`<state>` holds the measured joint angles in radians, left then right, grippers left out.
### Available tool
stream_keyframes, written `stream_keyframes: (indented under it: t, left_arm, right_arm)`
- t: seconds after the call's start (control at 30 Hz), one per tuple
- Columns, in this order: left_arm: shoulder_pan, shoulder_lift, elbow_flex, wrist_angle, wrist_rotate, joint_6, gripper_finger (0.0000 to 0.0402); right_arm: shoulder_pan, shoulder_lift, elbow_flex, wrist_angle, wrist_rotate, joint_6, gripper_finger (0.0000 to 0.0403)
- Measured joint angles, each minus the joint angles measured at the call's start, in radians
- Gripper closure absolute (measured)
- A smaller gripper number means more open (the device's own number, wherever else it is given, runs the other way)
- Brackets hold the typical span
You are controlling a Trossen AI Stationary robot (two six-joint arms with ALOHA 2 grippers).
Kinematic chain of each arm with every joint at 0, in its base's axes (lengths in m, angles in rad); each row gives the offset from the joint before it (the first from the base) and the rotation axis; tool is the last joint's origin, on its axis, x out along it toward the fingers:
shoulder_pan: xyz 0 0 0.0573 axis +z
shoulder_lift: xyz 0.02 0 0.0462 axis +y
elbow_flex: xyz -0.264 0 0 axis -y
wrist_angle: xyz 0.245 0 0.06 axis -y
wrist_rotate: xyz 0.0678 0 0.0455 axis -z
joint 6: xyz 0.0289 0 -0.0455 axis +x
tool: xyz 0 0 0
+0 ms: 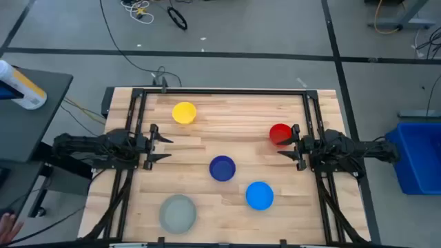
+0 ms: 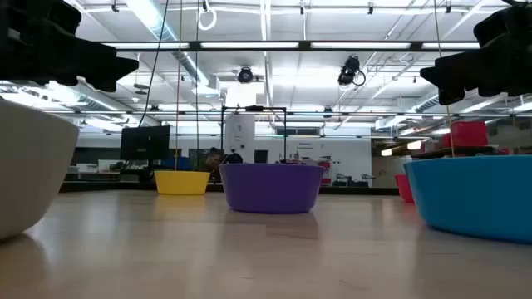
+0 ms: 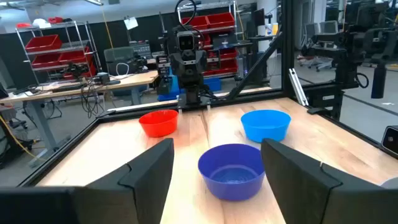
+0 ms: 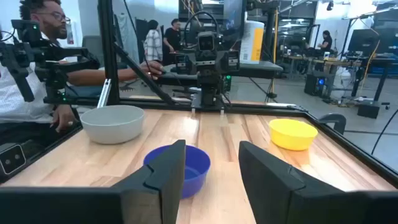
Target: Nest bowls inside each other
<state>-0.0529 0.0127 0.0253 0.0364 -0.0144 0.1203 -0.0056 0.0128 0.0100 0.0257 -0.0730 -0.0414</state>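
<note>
Five bowls stand apart, each upright on its base on the wooden table: yellow [image 1: 184,113] at far left, red [image 1: 280,133] at right, dark blue [image 1: 222,168] in the middle, light blue [image 1: 259,195] near right, grey [image 1: 178,211] near left. My left gripper [image 1: 164,147] waits open at the left edge, pointing level toward the dark blue bowl [image 3: 232,170]. My right gripper [image 1: 282,147] waits open at the right edge, just beside the red bowl, nothing between its fingers; the dark blue bowl [image 4: 179,168] lies beyond them.
A black frame [image 1: 224,91] runs around the table's edges. A blue bin [image 1: 420,155] stands off the table's right side. People sit and stand in the room beyond the table's left side [image 4: 37,56]. Bare wood lies between the bowls.
</note>
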Motion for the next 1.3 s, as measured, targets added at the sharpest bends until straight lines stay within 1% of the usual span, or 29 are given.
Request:
stream_keyframes:
  t: [1.3]
  left_arm:
    - [0.000, 0.000, 0.000, 0.000, 0.000, 0.000, 0.0152]
  right_arm:
    - [0.000, 0.000, 0.000, 0.000, 0.000, 0.000, 0.0242]
